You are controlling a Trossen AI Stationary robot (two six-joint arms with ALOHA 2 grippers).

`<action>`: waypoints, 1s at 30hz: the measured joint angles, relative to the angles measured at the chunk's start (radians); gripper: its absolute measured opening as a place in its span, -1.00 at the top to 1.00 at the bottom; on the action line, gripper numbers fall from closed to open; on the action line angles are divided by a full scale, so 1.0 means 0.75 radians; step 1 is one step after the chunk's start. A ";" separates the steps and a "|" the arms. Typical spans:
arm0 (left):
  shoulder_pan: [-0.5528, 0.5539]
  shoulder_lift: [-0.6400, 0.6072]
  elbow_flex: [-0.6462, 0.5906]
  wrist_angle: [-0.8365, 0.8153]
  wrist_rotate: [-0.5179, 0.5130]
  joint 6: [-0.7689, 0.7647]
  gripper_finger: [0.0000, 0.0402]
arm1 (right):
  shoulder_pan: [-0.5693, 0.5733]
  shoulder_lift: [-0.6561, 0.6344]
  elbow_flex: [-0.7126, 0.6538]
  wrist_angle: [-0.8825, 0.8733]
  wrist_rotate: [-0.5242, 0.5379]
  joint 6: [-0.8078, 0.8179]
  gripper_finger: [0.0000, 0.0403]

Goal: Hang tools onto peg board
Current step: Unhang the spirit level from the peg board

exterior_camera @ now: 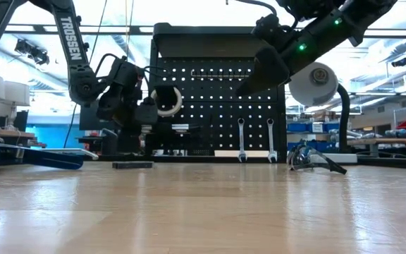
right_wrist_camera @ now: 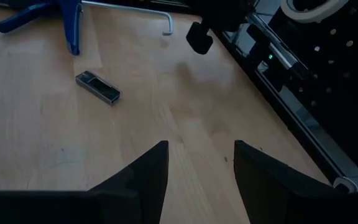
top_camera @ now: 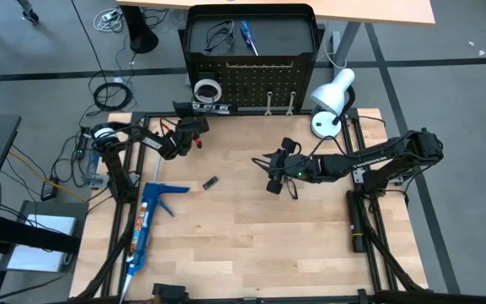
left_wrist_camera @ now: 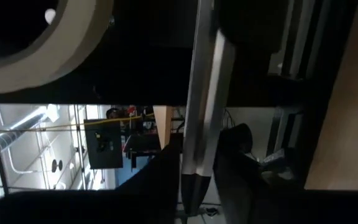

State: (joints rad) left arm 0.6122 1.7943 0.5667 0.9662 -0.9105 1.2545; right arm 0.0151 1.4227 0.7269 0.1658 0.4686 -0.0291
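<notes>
Overhead, the left claw [top_camera: 199, 128] sits at the peg board's [top_camera: 251, 80] foot, just beside the white tape ring [top_camera: 207, 88] hanging there. Level across the surface [exterior_camera: 203, 204], two wrenches [exterior_camera: 241, 140] hang from the board. Its wrist view shows fingers [left_wrist_camera: 166, 174] around a silver rod [left_wrist_camera: 201, 124]; whether they grip it I cannot tell. The right claw [right_wrist_camera: 197, 165] hovers, fingers apart, holding nothing.

The left gripper [left_wrist_camera: 197, 165] has a slim silver rod [left_wrist_camera: 205, 93] running between its two dark fingers [left_wrist_camera: 235, 168], the rod's dark end [left_wrist_camera: 191, 190] lying in the gap between them. A white tape ring [left_wrist_camera: 48, 56] curves across the corner, close to the camera, against the black peg board [left_wrist_camera: 148, 68]. Light wooden tabletop [left_wrist_camera: 350, 118] shows along one side. Beyond is a bright room with ceiling lights.
</notes>
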 joint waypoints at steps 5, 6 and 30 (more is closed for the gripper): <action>-0.008 0.000 0.000 -0.019 0.013 -0.001 0.80 | 0.000 0.000 0.001 0.000 0.000 0.000 0.09; -0.007 0.000 0.000 -0.027 0.013 -0.002 0.80 | 0.000 0.000 0.000 0.001 0.000 0.000 0.09; -0.097 -0.002 0.000 0.125 -0.180 0.107 0.80 | 0.000 0.000 0.001 0.001 0.000 0.000 0.09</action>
State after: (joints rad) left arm 0.5392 1.7931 0.5667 1.0597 -1.0452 1.3350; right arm 0.0151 1.4227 0.7273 0.1667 0.4686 -0.0288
